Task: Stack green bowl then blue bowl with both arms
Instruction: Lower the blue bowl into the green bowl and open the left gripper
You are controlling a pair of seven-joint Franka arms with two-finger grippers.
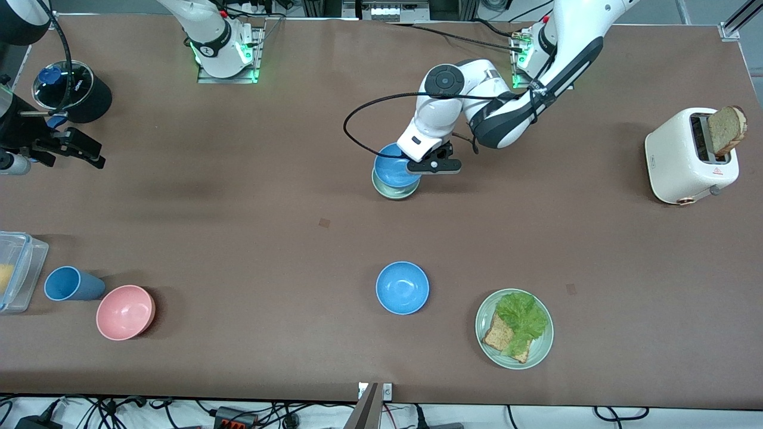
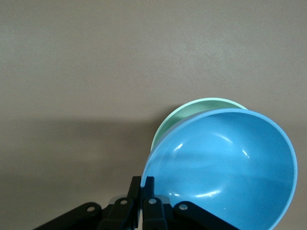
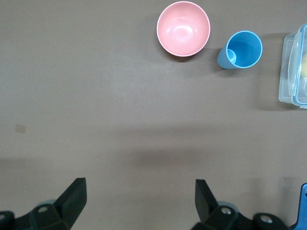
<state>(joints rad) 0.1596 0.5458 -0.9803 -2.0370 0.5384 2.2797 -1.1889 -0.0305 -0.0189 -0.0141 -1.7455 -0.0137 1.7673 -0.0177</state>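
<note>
Most of green bowl [image 1: 394, 192] hidden under held blue bowl [image 1: 391, 166].

small round pale sage-green matte bowl [image 1: 394, 190] sits upright mid-table. small round bright sky-blue bowl [image 1: 392, 168] is tilted just above/in it, rim pinched by left gripper [image 2: 143, 186]; green rim [image 2: 201, 106] peeks out underneath.

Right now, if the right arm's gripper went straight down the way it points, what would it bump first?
Probably just the bare table. The right gripper is open, and nothing shows between its fingers; the pink bowl lies off that line.
</note>
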